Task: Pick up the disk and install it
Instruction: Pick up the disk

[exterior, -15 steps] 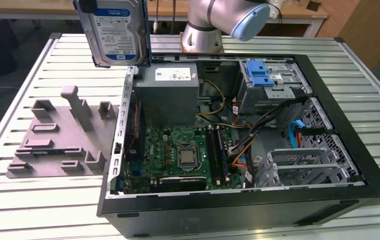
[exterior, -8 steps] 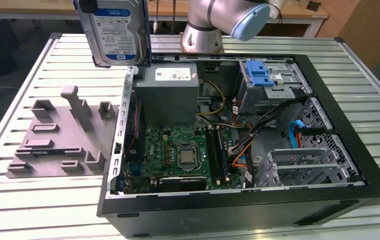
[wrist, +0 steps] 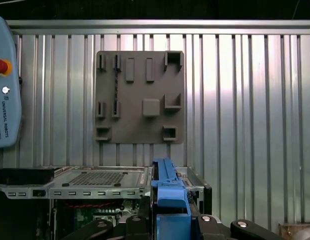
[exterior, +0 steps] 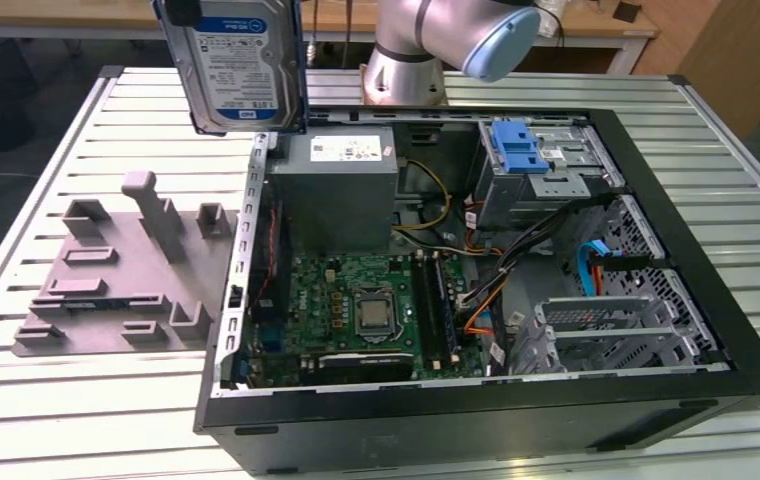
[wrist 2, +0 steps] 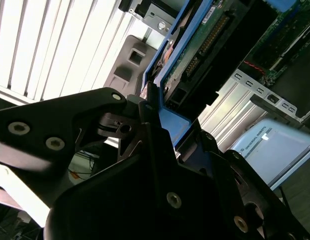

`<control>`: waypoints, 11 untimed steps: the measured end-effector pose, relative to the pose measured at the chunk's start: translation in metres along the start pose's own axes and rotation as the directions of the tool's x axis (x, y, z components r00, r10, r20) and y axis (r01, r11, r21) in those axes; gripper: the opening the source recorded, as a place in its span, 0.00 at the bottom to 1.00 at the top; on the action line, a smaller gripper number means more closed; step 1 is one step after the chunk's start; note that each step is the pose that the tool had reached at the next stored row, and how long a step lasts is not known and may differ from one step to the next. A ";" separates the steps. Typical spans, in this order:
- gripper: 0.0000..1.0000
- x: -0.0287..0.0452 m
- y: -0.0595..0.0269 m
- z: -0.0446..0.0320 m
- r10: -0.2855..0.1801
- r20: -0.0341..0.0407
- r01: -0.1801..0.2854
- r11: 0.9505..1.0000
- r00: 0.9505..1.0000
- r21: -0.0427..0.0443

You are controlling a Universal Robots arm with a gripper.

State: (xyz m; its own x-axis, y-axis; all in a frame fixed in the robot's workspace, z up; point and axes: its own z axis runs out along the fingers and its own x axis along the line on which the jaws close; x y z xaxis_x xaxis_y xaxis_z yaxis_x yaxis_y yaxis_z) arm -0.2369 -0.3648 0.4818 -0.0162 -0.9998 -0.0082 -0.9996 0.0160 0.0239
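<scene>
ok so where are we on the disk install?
Done: pickup. In the exterior view the disk is off the grey holder and up in the air. In hand: the claw is shut on its blue carrier, near the open case. Left: the install itself, since the disk is not in the case yet.

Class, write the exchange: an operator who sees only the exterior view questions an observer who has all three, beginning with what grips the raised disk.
Operator: What grips the disk?
Observer: In the second wrist view, the gripper is shut on its blue bracket.
Operator: And its far face?
Observer: Same view: a green circuit board.
Operator: Anything else nearby?
Observer: The first wrist view shows a pale blue pendant with a red button near the case.
</scene>
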 end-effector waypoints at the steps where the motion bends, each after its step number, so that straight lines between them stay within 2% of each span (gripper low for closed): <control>1: 0.36 0.0000 -0.0010 0.0000 0.000 0.000 0.000 1.000 1.000 0.000; 7: 0.36 0.0001 -0.0027 -0.0001 0.000 0.000 0.000 1.000 1.000 0.000; 11: 0.36 0.0047 -0.0028 -0.0001 0.000 0.000 0.000 1.000 1.000 0.000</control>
State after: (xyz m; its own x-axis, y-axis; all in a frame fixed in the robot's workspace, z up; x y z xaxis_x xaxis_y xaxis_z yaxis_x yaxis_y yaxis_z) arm -0.2341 -0.3696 0.4818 -0.0161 -0.9998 -0.0083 -0.9996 0.0159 0.0240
